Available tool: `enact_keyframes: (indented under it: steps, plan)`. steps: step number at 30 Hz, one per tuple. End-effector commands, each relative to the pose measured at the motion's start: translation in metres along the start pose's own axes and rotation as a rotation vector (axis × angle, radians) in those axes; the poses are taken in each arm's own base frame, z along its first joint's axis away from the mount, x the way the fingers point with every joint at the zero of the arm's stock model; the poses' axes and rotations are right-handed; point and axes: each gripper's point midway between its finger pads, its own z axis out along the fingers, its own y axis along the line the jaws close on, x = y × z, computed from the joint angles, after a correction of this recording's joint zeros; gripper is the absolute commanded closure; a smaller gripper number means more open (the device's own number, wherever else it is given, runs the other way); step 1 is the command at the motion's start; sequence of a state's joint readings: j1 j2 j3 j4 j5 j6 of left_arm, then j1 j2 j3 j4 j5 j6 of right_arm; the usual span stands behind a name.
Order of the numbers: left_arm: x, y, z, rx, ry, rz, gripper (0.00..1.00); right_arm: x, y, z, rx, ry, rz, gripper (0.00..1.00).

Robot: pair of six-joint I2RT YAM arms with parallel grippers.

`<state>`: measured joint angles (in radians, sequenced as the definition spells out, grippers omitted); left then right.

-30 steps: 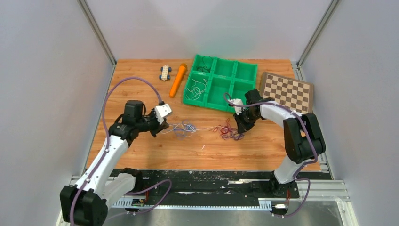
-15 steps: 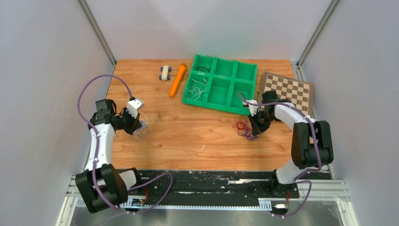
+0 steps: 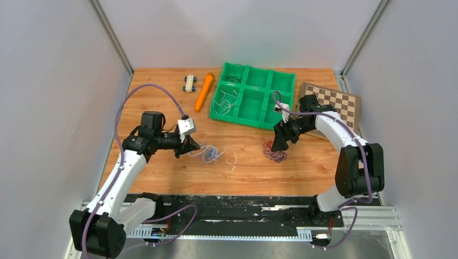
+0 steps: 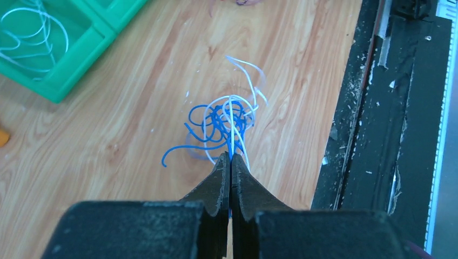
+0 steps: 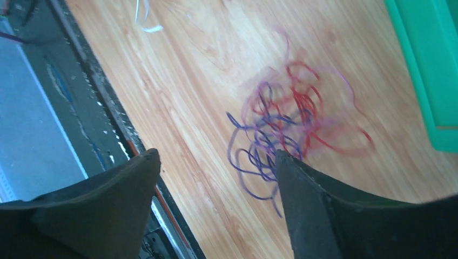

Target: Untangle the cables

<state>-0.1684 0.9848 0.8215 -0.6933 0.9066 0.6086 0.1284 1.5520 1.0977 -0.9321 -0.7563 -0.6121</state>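
The cables lie as two clumps on the wooden table (image 3: 243, 167), well apart. A blue-and-white clump (image 3: 212, 154) sits left of centre and a red-and-purple clump (image 3: 274, 152) to its right, with bare wood between them. The left gripper (image 4: 230, 162) pinches blue-and-white strands. The right gripper (image 5: 216, 156) gapes wide near the red-and-purple clump. The green tray (image 3: 243, 121) sits beyond. The left wrist view shows a black strip (image 4: 372, 135) edging the table.
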Motion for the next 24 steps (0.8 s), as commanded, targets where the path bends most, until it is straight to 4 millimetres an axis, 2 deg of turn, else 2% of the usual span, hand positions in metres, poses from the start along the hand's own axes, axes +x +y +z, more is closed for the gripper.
enact_keyframes:
  steps: [1,3,4,5,6,7,8,10,12,14,17,21,24]
  plan:
    - [-0.007,-0.009,0.018,0.055,-0.074,-0.001,1.00,-0.051,0.031,-0.006,-0.124,-0.159,-0.094,0.16]
    - [0.028,-0.008,0.030,0.053,-0.005,0.005,1.00,-0.065,0.045,0.009,-0.162,-0.165,-0.133,0.16]
    - [0.047,0.003,0.032,0.013,0.064,0.017,0.99,-0.067,0.050,0.018,-0.180,-0.147,-0.139,0.17]
    - [0.067,0.013,0.031,-0.044,0.136,0.003,0.95,-0.068,0.056,0.029,-0.205,-0.125,-0.145,0.18]
    - [0.081,0.019,0.030,-0.055,0.179,-0.020,0.86,-0.066,0.059,0.040,-0.228,-0.100,-0.134,0.19]
    - [0.090,0.014,0.026,-0.033,0.208,-0.052,0.78,-0.065,0.065,0.049,-0.249,-0.085,-0.133,0.20]
    - [0.097,0.018,0.023,-0.031,0.223,-0.067,0.61,-0.063,0.070,0.059,-0.267,-0.070,-0.131,0.20]
    - [0.097,0.017,0.017,-0.030,0.217,-0.122,0.40,-0.063,0.082,0.077,-0.296,-0.051,-0.145,0.20]
    - [0.090,0.014,0.015,-0.039,0.185,-0.154,0.31,-0.066,0.093,0.094,-0.314,-0.040,-0.170,0.20]
    - [0.084,0.014,0.015,-0.063,0.148,-0.192,0.27,-0.074,0.104,0.111,-0.331,-0.032,-0.189,0.20]
    - [0.080,0.012,0.017,-0.071,0.113,-0.233,0.28,-0.085,0.120,0.131,-0.365,-0.022,-0.191,0.23]
    - [0.079,0.011,0.019,-0.056,0.110,-0.242,0.38,-0.095,0.144,0.148,-0.423,-0.034,-0.212,0.32]
    - [0.080,0.009,0.021,-0.022,0.110,-0.227,0.45,-0.095,0.160,0.159,-0.450,-0.047,-0.216,0.35]
